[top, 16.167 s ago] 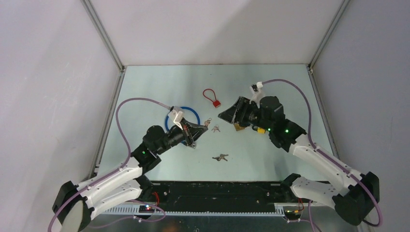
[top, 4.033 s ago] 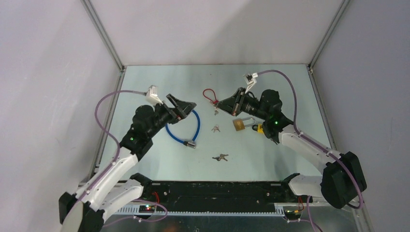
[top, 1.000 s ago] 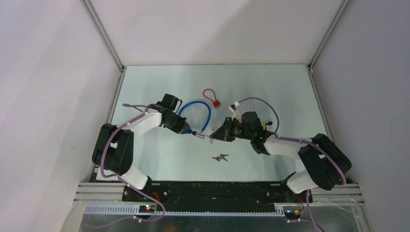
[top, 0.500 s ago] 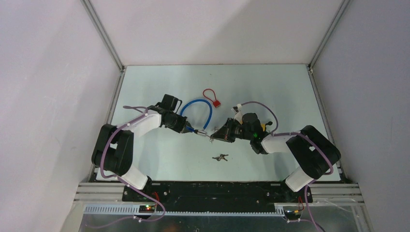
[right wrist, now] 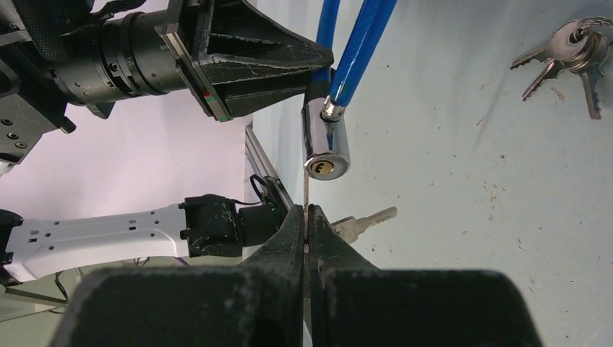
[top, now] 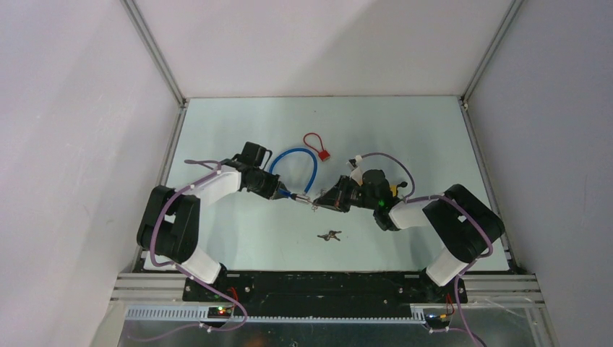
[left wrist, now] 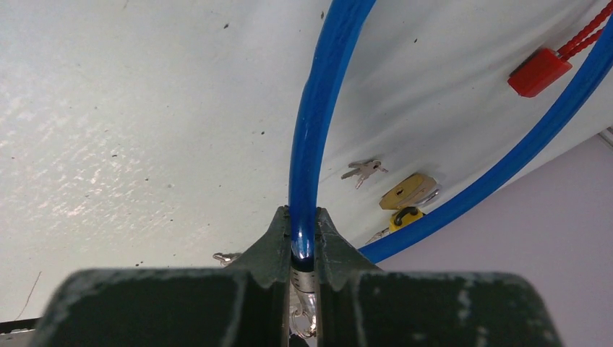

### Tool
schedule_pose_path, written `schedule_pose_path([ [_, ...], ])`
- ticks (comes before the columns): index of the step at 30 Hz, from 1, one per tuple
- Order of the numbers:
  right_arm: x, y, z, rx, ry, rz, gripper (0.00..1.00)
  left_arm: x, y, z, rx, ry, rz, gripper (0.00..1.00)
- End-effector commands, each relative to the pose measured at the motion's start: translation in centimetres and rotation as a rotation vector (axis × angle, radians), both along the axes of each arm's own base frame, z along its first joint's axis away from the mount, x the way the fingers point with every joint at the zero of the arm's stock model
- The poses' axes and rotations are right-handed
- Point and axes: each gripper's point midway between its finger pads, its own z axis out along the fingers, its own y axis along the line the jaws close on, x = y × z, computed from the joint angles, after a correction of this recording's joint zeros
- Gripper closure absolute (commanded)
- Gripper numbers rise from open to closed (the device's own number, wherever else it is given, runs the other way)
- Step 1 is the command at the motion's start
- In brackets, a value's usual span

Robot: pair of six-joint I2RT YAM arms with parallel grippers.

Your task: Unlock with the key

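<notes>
A blue cable lock (top: 306, 157) loops over the table, and my left gripper (top: 284, 193) is shut on the cable just above its chrome cylinder (right wrist: 324, 142). In the left wrist view the fingers (left wrist: 272, 235) pinch the blue cable (left wrist: 309, 137). My right gripper (right wrist: 306, 211) is shut on a key (right wrist: 306, 194), seen edge-on as a thin blade. The blade's tip stands just below and left of the cylinder's brass keyhole (right wrist: 319, 168), outside it. A second key (right wrist: 367, 220) hangs beside the right fingers.
A red cable seal (top: 316, 147) lies behind the blue loop. A key bunch (top: 329, 235) lies near the front middle, another (left wrist: 363, 170) beside a brass padlock (left wrist: 408, 191) and a yellow padlock (left wrist: 404, 217). Enclosure walls stand on three sides.
My right gripper has come down with the key, closer to the chrome cylinder. The left gripper has come down too and now holds the cable.
</notes>
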Motion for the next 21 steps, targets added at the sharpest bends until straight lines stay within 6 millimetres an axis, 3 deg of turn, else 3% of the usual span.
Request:
schedule_pose_path([
  [1,0.5,0.0,0.5,0.029,-0.020,-0.011,1.00,0.8,-1.0,2.5,-0.078,-0.065,-0.001,1.00],
  [12,0.5,-1.1,0.0,0.006,-0.020,-0.055,1.00,0.7,-1.0,2.4,-0.082,-0.064,0.003,1.00],
  [21,0.6,-0.8,1.1,0.051,-0.053,-0.044,1.00,0.7,-1.0,2.6,-0.084,-0.071,0.003,1.00],
])
